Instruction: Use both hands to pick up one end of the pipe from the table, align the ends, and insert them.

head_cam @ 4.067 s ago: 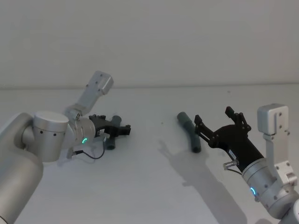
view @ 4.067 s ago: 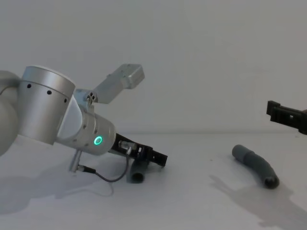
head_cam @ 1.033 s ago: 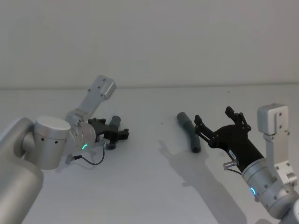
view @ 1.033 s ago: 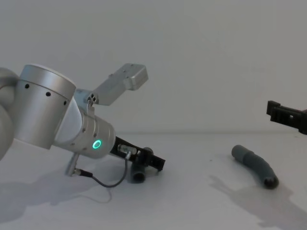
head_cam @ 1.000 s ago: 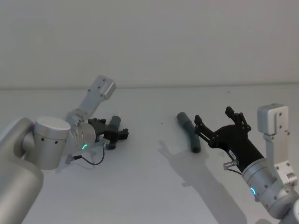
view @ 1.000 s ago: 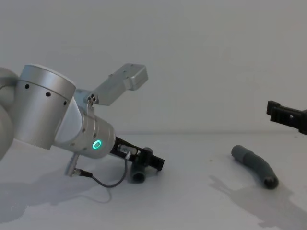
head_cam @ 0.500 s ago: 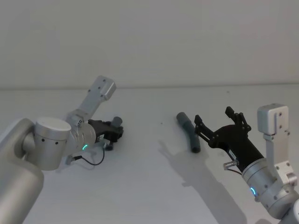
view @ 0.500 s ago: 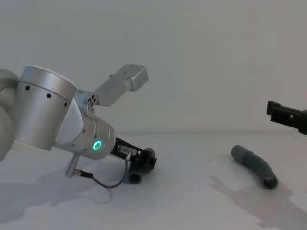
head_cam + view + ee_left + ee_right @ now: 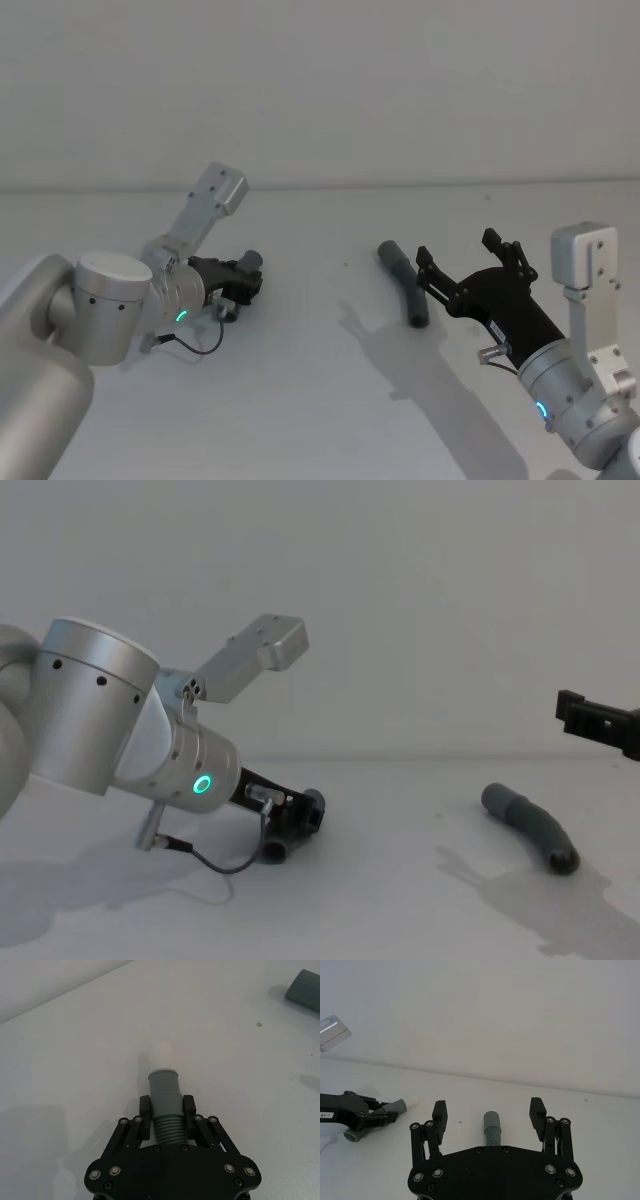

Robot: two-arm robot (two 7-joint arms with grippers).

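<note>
My left gripper [image 9: 166, 1108] is shut on one dark grey pipe piece [image 9: 164, 1091], gripping its ribbed collar, with a grey tip pointing ahead. In the head view this left gripper [image 9: 243, 282] sits low over the white table [image 9: 300, 400] at the left, holding that left pipe piece [image 9: 251, 261]. The chest view shows the held piece [image 9: 276, 847] slanting down to the table. The other pipe piece [image 9: 405, 283] lies bent on the table at centre right. My right gripper [image 9: 455, 252] hovers open just right of it. From the right wrist, the lying piece [image 9: 491, 1127] shows between the spread fingers of the right gripper [image 9: 487, 1106].
A black cable [image 9: 205, 858] loops above the table under the left wrist. A plain pale wall [image 9: 320, 90] rises behind the table's far edge.
The left gripper's fingers have closed on the left pipe piece, which has turned a little within the grip. The right arm and the other piece have stayed still.
</note>
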